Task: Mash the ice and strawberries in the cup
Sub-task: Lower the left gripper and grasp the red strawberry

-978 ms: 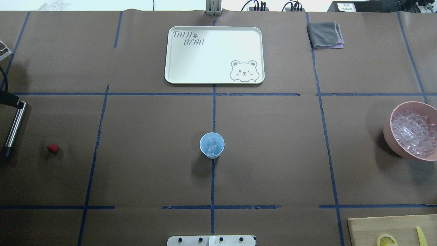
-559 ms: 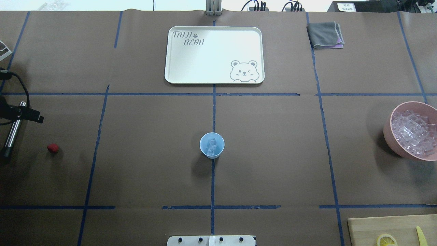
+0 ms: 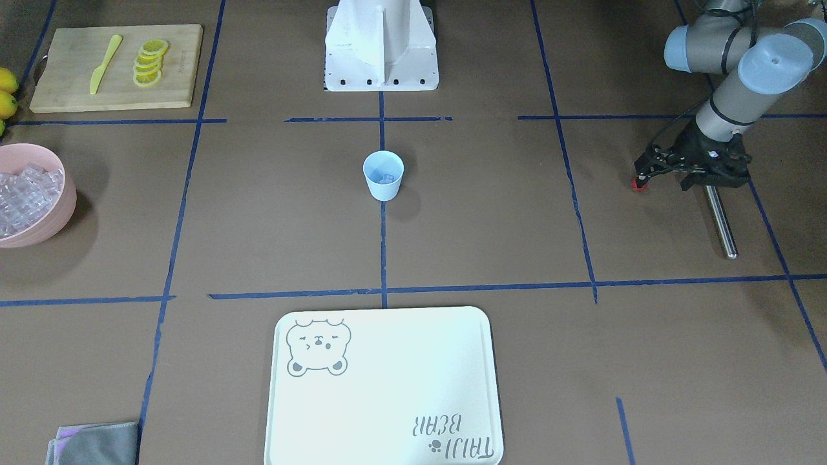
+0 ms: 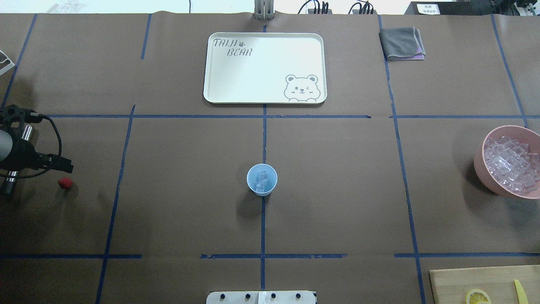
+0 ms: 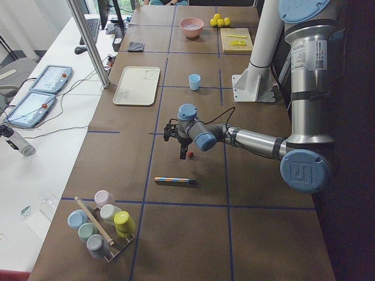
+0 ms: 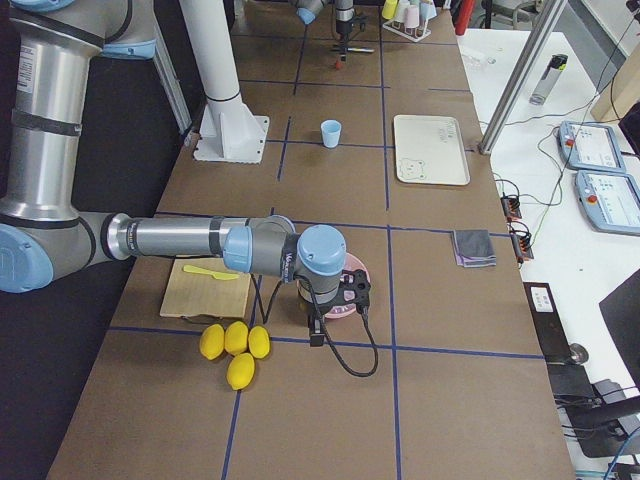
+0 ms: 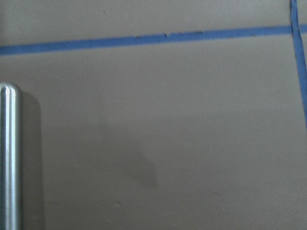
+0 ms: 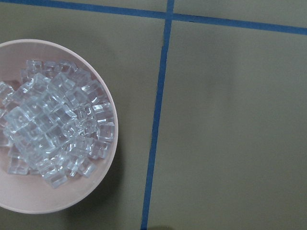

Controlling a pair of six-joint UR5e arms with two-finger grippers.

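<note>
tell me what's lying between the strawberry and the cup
No object. In the overhead view the strawberry sits far left and the cup at centre, with only bare brown table paper crossed by one blue tape line between them.

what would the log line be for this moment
left gripper: near strawberry | strawberry: on table | cup: ice inside | mashing: not started

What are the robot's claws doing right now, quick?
Left claw: open, holding nothing.
Right claw: open, holding nothing.
</note>
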